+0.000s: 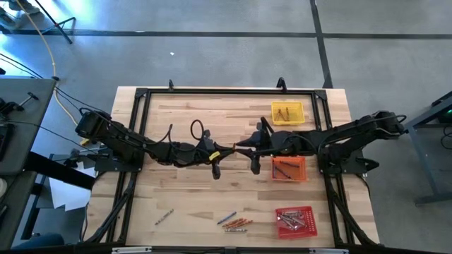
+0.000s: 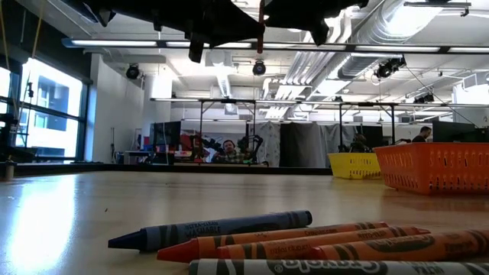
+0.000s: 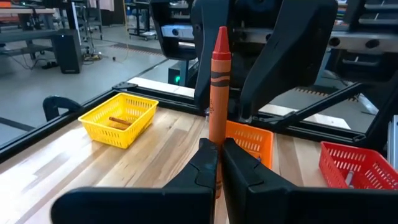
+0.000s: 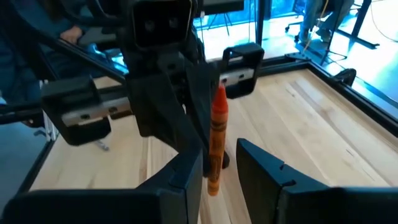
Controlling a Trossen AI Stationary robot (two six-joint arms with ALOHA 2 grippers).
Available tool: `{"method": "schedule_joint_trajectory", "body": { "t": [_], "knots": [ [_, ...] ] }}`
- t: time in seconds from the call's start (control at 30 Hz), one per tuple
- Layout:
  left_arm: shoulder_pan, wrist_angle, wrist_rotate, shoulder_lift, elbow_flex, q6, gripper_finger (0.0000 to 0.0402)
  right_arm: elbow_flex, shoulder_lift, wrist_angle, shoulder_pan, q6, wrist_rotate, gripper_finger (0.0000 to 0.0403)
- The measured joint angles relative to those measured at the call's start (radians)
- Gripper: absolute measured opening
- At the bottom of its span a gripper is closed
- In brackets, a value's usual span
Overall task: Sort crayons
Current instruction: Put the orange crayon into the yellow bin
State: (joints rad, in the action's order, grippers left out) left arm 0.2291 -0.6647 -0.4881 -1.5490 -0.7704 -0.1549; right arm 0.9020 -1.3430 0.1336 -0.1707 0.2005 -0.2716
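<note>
An orange crayon is lifted over the middle of the table, with my left gripper shut on it. In the low view the crayon shows high above the tabletop. My right gripper faces it from the table's right, open, its fingers on either side of the crayon's free end. In the high view both grippers meet mid-table, the left gripper and the right gripper. Several loose crayons lie near the front edge, and a grey one lies further left. My left gripper pinches the crayon's blunt end between its two fingers. The fingers come roughly level from the table's left and lie across the crayon. The crayon stands upright at the fingertips, its pointed tip up, clear of the table. My right gripper has the crayon's free end close beside one finger; I cannot tell whether it touches.
Three square mesh trays stand on the right side: a yellow tray at the back with crayons in it, an orange tray in the middle, a red tray at the front. A black frame borders the wooden table.
</note>
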Motion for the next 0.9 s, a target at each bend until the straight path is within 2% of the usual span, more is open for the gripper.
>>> {"method": "schedule_joint_trajectory", "body": {
  "t": [0.3,0.73,0.83,0.9],
  "knots": [
    [0.0,-0.005,0.003,0.0,0.0,-0.016,0.0,0.0,-0.019,0.108,0.019,0.002,0.041,0.0094],
    [0.0,-0.02,0.006,0.0,0.0,-0.008,0.0,0.0,-0.097,0.206,0.053,-0.022,0.044,0.0094],
    [0.0,-0.015,0.006,0.0,0.0,-0.008,0.0,0.0,-0.098,0.226,0.053,-0.018,0.044,0.0079],
    [0.0,-0.015,0.005,-0.001,0.0,-0.008,0.0,0.0,-0.098,0.226,0.053,-0.018,0.04,0.005]
  ]
}}
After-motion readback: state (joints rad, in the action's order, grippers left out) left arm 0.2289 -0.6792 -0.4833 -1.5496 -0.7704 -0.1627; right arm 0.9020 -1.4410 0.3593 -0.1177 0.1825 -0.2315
